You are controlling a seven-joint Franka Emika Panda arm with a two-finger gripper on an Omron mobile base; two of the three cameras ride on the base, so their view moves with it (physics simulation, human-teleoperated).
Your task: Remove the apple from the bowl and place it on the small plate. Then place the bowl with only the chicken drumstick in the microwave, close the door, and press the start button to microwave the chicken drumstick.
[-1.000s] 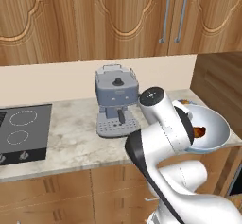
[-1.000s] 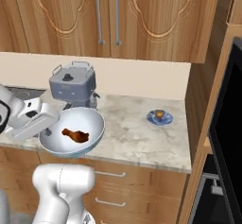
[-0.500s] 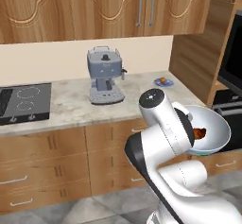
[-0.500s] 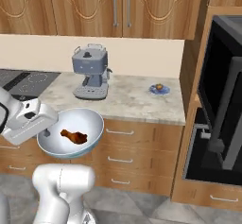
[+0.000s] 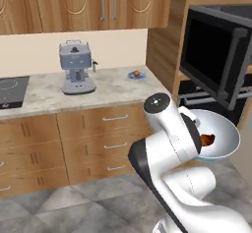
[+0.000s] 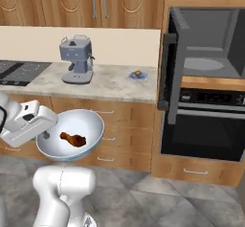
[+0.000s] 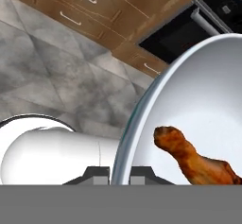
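My gripper [image 7: 118, 176] is shut on the rim of the wide white bowl [image 6: 81, 123], which I hold in the air in front of the lower cabinets. The orange-brown chicken drumstick [image 6: 72, 139] lies alone inside the bowl [image 7: 208, 90]; the hand view shows the drumstick [image 7: 198, 159] close to the gripped rim. The apple [image 6: 138, 72] rests on the small blue plate [image 6: 138, 75] at the counter's right end. To the right, the microwave [image 6: 213, 44] stands with its door [image 6: 173, 63] swung open, and its cavity with a round turntable shows. From the left base view the door [image 5: 216, 55] hangs just above the bowl [image 5: 224, 129].
A grey coffee machine [image 6: 76, 59] stands on the marble counter [image 6: 95, 85], and a black cooktop [image 6: 19, 72] lies at its left end. Below the microwave is an oven [image 6: 203, 132] with a horizontal bar handle. Grey tiled floor [image 6: 182, 202] lies in front of the cabinets.
The whole picture has shifted: the base has backed off from the counter and turned right, bringing the open microwave into view. The bowl with the drumstick stays in my grip.
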